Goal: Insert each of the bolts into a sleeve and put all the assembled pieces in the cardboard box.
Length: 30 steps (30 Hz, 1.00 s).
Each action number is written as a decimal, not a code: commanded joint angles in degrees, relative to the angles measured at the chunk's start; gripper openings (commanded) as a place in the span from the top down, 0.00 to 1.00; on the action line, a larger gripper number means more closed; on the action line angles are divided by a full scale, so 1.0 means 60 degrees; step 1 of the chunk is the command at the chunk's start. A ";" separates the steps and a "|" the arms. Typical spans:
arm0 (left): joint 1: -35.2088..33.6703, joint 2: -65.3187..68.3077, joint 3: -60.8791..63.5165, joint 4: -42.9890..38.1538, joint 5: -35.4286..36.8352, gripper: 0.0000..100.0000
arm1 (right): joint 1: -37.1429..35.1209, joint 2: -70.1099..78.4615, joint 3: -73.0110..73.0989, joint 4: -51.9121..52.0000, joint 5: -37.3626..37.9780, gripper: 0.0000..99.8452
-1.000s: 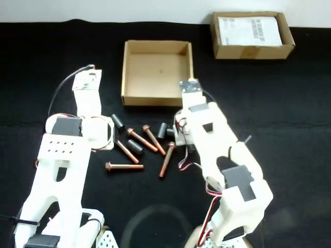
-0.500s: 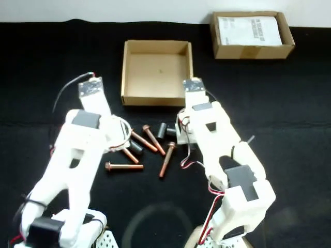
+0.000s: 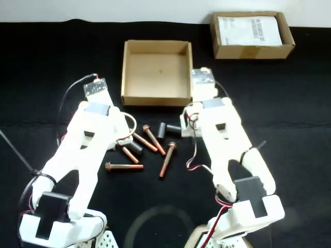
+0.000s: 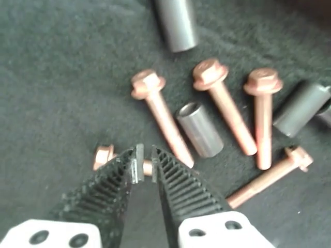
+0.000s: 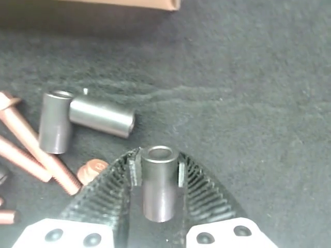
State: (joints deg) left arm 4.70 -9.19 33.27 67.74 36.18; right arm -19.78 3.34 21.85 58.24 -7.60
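Sleeve, a dark grey metal tube, sat pinched between the right gripper's jaws, its open bore showing past the fingertips. We found the left gripper's jaws parted by only a slit, holding nothing, over the shank of a copper-coloured flanged bolt lying on the black cloth. We judged that the left jaws needed to spread wider, take the bolt near its head and meet the sleeve straight along its bore. More bolts and loose sleeves lay nearby, short of the open brown cardboard box.
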 commanded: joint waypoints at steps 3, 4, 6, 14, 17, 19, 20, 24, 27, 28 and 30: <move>-0.0051 0.0007 0.0095 -0.0703 0.0059 0.95 | 0.0344 -0.0623 -0.0154 0.0066 -0.0029 0.99; -0.0066 0.0007 0.0212 -0.0835 0.0059 0.95 | 0.0374 -0.0623 -0.0154 0.0066 -0.0029 0.99; -0.0198 0.0007 0.0315 -0.0952 0.0059 0.95 | 0.0388 -0.0623 -0.0154 0.0066 -0.0029 0.99; -0.0300 0.0007 0.0681 -0.1026 0.0103 0.85 | 0.0388 -0.0623 -0.0168 0.0051 -0.0015 0.99; -0.0300 0.0007 0.0872 -0.0996 0.0117 0.82 | 0.0388 -0.0623 -0.0183 0.0007 -0.0015 0.99; -0.0300 0.0007 0.0901 -0.1026 0.0117 0.83 | 0.0388 -0.0623 -0.0183 -0.0007 -0.0015 0.99; -0.0300 0.0007 0.0872 -0.1026 0.0117 0.84 | 0.0388 -0.0623 -0.0183 -0.0007 -0.0044 0.99; -0.0300 0.0022 0.0945 -0.1582 0.0132 0.84 | 0.0403 -0.0623 -0.0183 0.0022 -0.0044 0.99; -0.0330 0.0286 0.0916 -0.1612 0.0132 0.84 | 0.0476 -0.0623 -0.0183 0.0037 -0.0029 0.99; -0.0359 0.0491 0.0901 -0.1612 0.0132 0.84 | 0.0535 -0.0623 -0.0183 0.0037 -0.0029 0.99; -0.0374 0.0974 0.0872 -0.1626 0.0132 0.84 | 0.0667 -0.0623 -0.0168 0.0051 -0.0015 0.99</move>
State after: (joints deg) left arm 3.12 -5.67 39.25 58.59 36.44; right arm -17.14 3.34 21.85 58.33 -7.60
